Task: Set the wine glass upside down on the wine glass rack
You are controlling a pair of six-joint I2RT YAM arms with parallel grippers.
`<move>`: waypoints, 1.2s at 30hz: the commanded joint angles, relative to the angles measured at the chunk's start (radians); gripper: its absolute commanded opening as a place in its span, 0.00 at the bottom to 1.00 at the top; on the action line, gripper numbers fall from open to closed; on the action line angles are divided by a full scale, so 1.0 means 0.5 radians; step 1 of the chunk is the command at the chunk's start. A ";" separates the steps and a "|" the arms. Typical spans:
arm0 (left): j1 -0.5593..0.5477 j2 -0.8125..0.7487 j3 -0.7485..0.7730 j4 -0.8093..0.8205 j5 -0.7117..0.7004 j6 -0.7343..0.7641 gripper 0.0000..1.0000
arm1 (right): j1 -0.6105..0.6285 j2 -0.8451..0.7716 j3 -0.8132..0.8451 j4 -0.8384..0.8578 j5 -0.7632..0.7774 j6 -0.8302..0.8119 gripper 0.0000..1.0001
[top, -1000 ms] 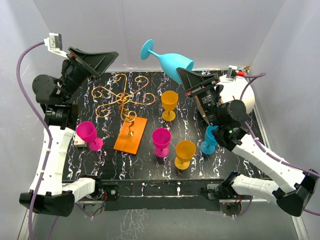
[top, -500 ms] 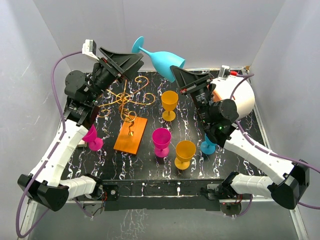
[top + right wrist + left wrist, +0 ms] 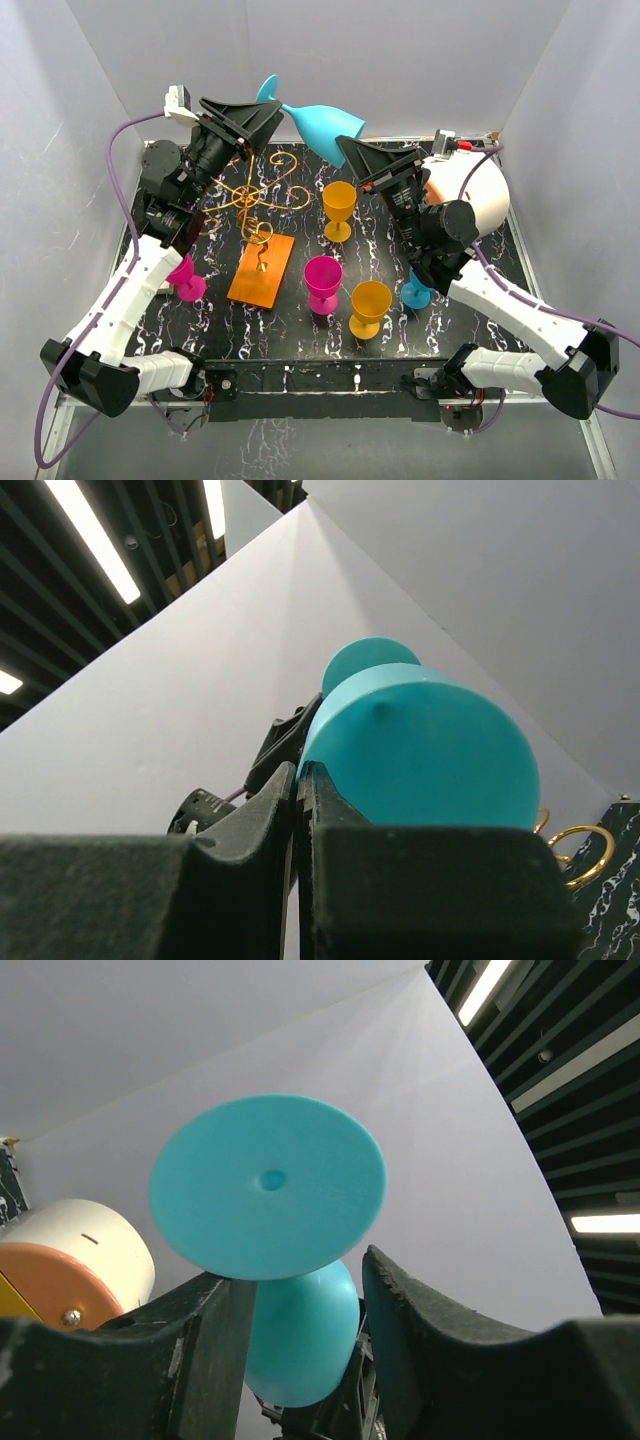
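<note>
Left tool (image 3: 268, 108) has reached wine glass (image 3: 320, 122), lying sideways, foot pointing left.

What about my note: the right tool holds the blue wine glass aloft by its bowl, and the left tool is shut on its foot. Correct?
Not quite. The left tool is open: the left wrist view shows its fingers apart, either side of the blue wine glass below its foot, not clamped. The rest stands: the right tool holds the glass aloft by its bowl.
</note>
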State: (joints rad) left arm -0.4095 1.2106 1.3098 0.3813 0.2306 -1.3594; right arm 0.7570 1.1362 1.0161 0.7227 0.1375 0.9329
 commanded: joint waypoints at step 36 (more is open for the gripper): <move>-0.009 0.089 0.064 0.404 -0.174 0.052 0.00 | 0.021 -0.080 -0.003 0.010 -0.554 0.169 0.01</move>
State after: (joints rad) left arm -0.4198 1.2869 1.3312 0.5240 0.1780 -1.3445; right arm 0.7525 1.1652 1.0168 0.7441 -0.0925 0.9966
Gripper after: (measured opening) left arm 0.082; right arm 0.015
